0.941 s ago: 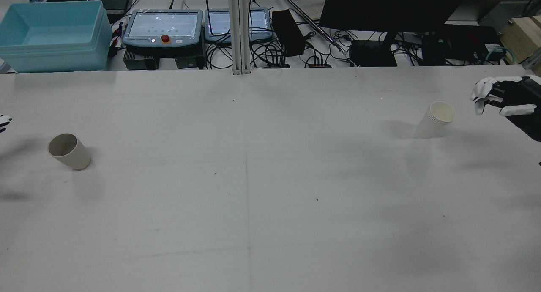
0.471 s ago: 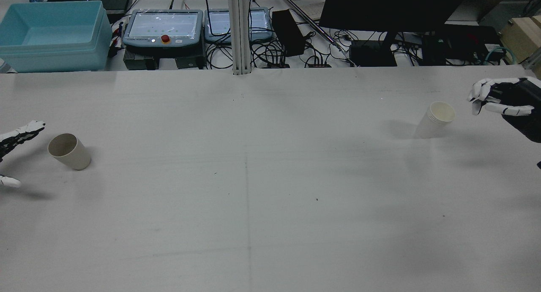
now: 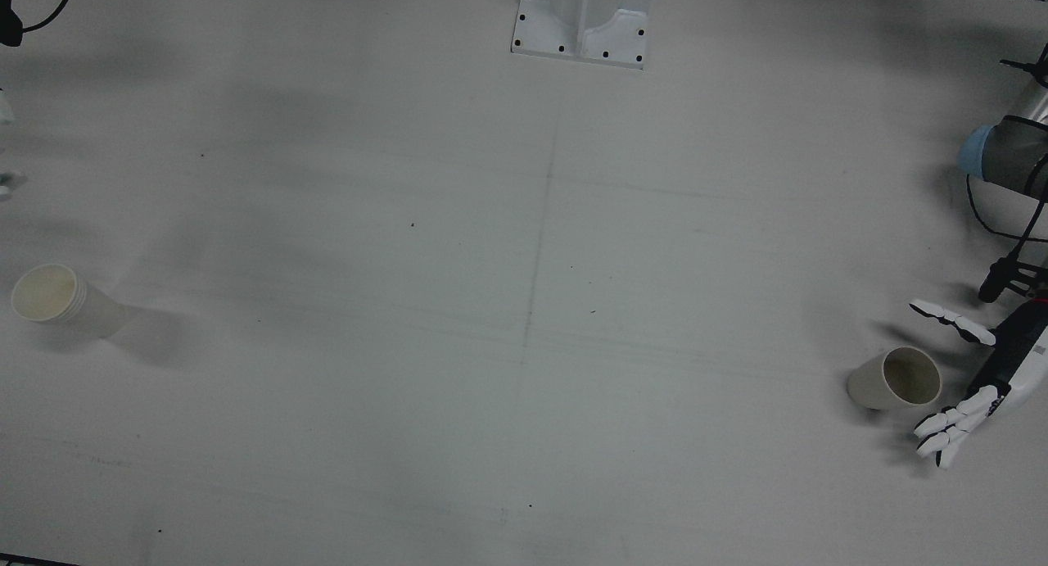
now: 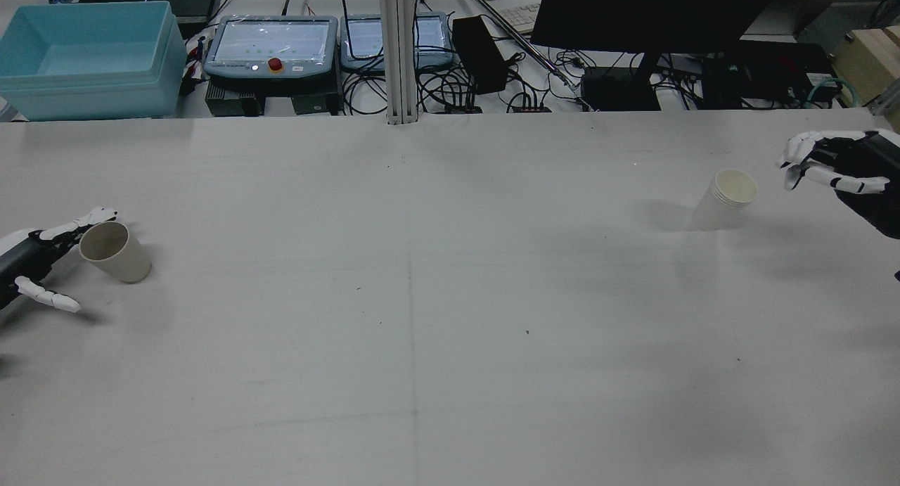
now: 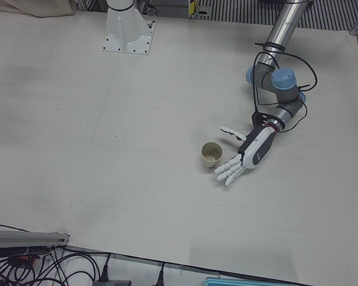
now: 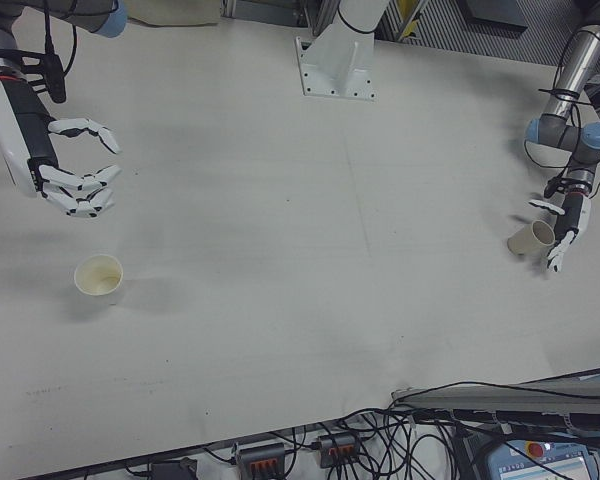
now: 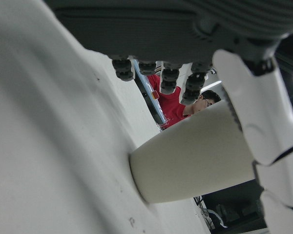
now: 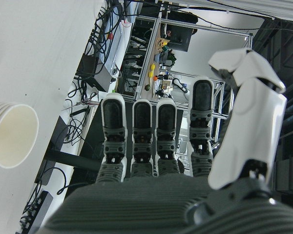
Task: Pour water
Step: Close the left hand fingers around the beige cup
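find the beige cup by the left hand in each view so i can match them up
front view: beige cup, lower right.
rear view, far left.
left-front view, centre right.
right-front view, right edge.
left hand view, centre, close up.
right hand view: not in it.
Shared landmark: the left hand, open beside it.

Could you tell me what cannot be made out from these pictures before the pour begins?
- Water level in the beige tapered cup: no view shows its bottom clearly; too small and shadowed.
- Contents of the white ribbed paper cup: the interior looks pale; water cannot be told.
- Contact between the left hand and the beige cup: the left hand view is too close.
- Right hand: out of the front view's frame, cropped in the rear view.
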You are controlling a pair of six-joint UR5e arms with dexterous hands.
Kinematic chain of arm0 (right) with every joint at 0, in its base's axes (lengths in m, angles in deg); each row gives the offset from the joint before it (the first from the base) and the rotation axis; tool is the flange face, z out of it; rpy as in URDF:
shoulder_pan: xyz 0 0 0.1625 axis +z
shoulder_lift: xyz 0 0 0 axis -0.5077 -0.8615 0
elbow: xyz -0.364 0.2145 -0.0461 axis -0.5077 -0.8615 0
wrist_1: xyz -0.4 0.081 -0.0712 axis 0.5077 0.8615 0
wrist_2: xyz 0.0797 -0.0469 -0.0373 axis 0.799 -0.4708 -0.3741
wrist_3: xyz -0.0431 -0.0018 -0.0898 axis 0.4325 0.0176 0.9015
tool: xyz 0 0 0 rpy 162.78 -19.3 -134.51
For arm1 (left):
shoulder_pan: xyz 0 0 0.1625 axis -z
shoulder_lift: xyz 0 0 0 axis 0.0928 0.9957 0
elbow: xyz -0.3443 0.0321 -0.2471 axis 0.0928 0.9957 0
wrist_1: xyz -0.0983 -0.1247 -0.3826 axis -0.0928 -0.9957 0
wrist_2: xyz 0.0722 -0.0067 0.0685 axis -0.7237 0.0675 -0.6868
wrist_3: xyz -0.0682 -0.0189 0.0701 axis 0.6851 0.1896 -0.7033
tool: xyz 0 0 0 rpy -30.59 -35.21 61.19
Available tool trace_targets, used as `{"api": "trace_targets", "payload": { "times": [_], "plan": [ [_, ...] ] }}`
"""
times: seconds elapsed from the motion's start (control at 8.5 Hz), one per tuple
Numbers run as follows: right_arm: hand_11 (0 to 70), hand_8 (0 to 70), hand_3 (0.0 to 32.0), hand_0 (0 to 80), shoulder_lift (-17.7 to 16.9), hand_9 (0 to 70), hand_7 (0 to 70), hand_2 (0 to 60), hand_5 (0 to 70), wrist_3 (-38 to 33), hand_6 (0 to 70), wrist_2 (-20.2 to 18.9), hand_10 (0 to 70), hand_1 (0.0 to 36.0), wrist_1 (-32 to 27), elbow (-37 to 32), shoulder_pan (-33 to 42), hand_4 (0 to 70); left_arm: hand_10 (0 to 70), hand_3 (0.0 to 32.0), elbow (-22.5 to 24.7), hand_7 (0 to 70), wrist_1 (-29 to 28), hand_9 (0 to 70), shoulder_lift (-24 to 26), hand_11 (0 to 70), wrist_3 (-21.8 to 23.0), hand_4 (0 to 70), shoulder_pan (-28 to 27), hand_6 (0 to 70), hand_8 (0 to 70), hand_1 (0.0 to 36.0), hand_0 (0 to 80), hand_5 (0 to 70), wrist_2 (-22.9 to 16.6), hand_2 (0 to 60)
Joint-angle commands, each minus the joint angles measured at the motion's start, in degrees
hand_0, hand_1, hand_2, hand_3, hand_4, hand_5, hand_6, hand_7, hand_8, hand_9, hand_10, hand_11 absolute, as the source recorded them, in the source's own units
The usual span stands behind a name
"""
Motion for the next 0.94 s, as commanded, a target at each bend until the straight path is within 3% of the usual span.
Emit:
{"api": "trace_targets", "payload": {
  "times": [0.0, 0.35, 0.82],
  "plan": [
    [50.3, 29.2, 0.0, 52.1, -0.04, 43.1, 51.3, 35.6, 33.9, -0.01, 33.6, 0.17, 34.8, 20.0, 0.05, -0.09, 0.00, 40.6, 5.3, 0.0, -0.99, 11.6, 1.02, 2.4, 1.92, 8.8, 0.11, 24.4, -0.16, 10.8, 5.0, 10.2, 47.8, 5.6, 0.16, 10.1],
    [47.9, 27.8, 0.0, 51.8, -0.04, 41.4, 49.1, 35.4, 32.2, -0.27, 31.9, 0.79, 32.9, 19.8, -0.03, -0.44, 0.09, 38.9, 4.6, 0.0, -1.16, 11.6, 2.26, 1.6, 4.03, 8.2, 0.11, 22.4, -0.16, 9.9, 4.5, 14.8, 50.5, 6.6, 0.34, 11.6],
    [46.1, 26.6, 0.0, 51.4, -0.39, 40.0, 47.0, 34.3, 30.5, -0.36, 30.3, 0.70, 31.5, 19.6, -0.03, -0.71, 0.27, 37.2, 4.2, 0.0, -0.28, 12.2, 3.23, 2.2, 4.56, 7.6, -0.07, 23.6, -0.16, 10.5, 5.1, 14.8, 50.9, 7.3, 0.43, 11.6]
  ]
}}
